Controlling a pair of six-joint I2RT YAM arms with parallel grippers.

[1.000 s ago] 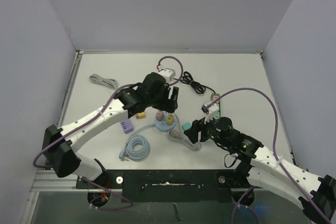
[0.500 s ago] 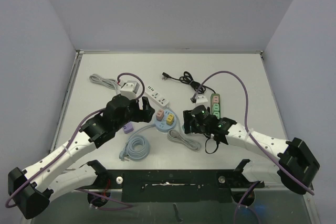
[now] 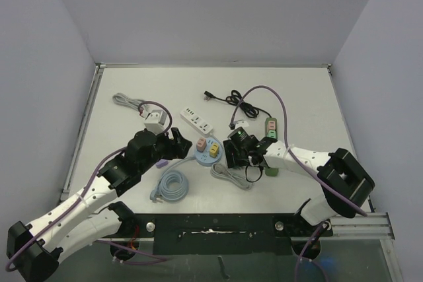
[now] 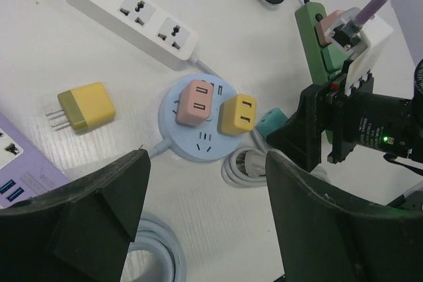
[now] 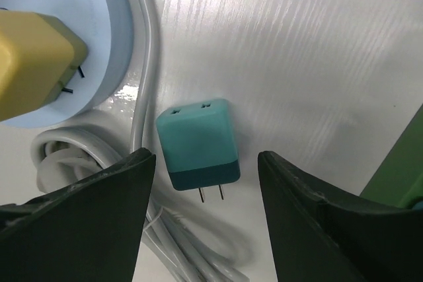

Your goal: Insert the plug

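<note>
A teal plug [image 5: 197, 142] lies flat on the table, prongs toward the near side, just right of the round light-blue power strip [image 3: 210, 152]. The strip holds a pink plug [image 4: 197, 99] and a yellow plug [image 4: 238, 114]. My right gripper [image 5: 205, 156] is open and low, one finger on each side of the teal plug without touching it; it also shows in the top view [image 3: 238, 151]. My left gripper [image 4: 205, 158] is open and empty, hovering left of and above the round strip [image 4: 198, 142]; it appears in the top view [image 3: 173, 144].
A loose yellow plug [image 4: 82, 107] and a purple strip [image 3: 159, 162] lie left of the round strip. A white power strip [image 3: 197, 119] lies behind it, a green strip [image 3: 271, 133] to the right. A coiled blue cable [image 3: 171, 184], a grey cord [image 3: 231, 175] and a black cable [image 3: 241, 104] lie around.
My right gripper has swung left and down to straddle the teal plug. My left arm has drawn back toward the near left, off the round strip.
</note>
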